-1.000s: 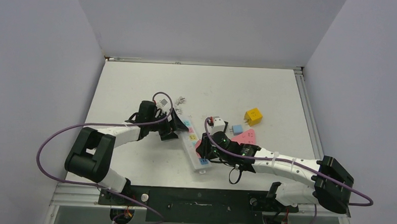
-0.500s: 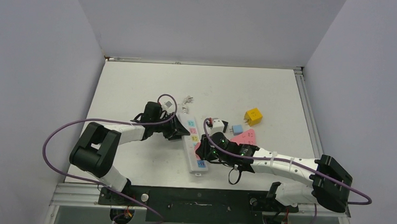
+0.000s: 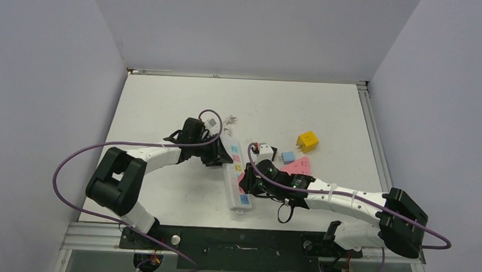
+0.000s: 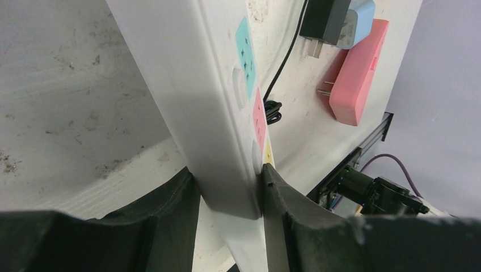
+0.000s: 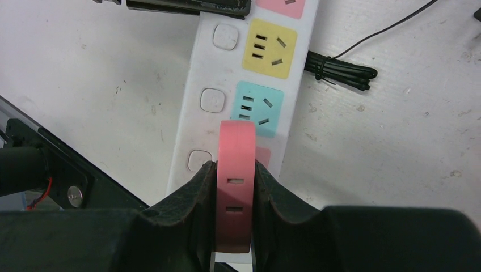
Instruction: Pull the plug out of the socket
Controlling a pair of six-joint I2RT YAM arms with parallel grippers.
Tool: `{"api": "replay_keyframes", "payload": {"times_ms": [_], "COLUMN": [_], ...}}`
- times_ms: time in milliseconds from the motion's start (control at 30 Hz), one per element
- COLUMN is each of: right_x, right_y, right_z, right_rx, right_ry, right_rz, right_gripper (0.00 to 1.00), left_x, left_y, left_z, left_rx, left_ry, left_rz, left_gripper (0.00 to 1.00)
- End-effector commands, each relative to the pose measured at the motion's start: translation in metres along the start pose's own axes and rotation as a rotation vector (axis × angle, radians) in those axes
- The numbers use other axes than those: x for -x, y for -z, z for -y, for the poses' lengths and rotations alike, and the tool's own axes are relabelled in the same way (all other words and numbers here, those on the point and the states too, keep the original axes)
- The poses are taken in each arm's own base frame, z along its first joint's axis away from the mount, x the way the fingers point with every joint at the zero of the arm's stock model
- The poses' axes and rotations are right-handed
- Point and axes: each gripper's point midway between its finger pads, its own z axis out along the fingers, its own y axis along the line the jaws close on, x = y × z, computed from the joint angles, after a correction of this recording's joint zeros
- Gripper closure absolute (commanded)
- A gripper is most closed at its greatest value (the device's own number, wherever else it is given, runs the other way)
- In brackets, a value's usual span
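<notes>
There is one long white power strip [image 3: 230,178]. There are two grippers, the left gripper [image 4: 227,195] and the right gripper [image 5: 234,168]. There are two pink plugs, the held pink plug [image 5: 235,141] and the loose pink plug [image 3: 298,167], plus one yellow plug [image 3: 307,141], one blue plug [image 3: 288,156] and one bundle of black cord [image 5: 340,72].
</notes>
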Motion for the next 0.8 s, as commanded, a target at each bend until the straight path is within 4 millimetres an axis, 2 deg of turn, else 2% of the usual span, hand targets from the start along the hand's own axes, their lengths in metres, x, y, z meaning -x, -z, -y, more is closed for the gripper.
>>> {"api": "replay_keyframes", "payload": {"times_ms": [0, 333, 500, 600, 667, 767], "right_x": [0.057, 0.075, 0.065, 0.048, 0.039, 0.027], "right_y": [0.014, 0.032, 0.028, 0.018, 0.012, 0.005], "right_z": [-0.023, -0.004, 0.011, 0.020, 0.024, 0.037], "right_rx": [0.075, 0.047, 0.019, 0.029, 0.037, 0.006], "right_ry": [-0.030, -0.048, -0.058, -0.070, -0.064, -0.042], "right_rz": [0.152, 0.202, 0.180, 0.134, 0.105, 0.075], "right_gripper": [0.95, 0.95, 0.95, 0.95, 0.84, 0.67], "left_x": [0.013, 0.016, 0.015, 0.016, 0.018, 0.024], "left_y": [0.006, 0.005, 0.004, 0.004, 0.005, 0.010], "left_z": [-0.013, -0.021, -0.019, -0.017, -0.016, -0.015], "left_rx": [0.112, 0.158, 0.144, 0.137, 0.131, 0.123], "left_ry": [-0.200, -0.219, -0.214, -0.206, -0.202, -0.199], "left_rz": [0.052, 0.054, 0.048, 0.047, 0.050, 0.070], "left_gripper": [1.00, 1.00, 1.00, 1.00, 0.95, 0.72]}}
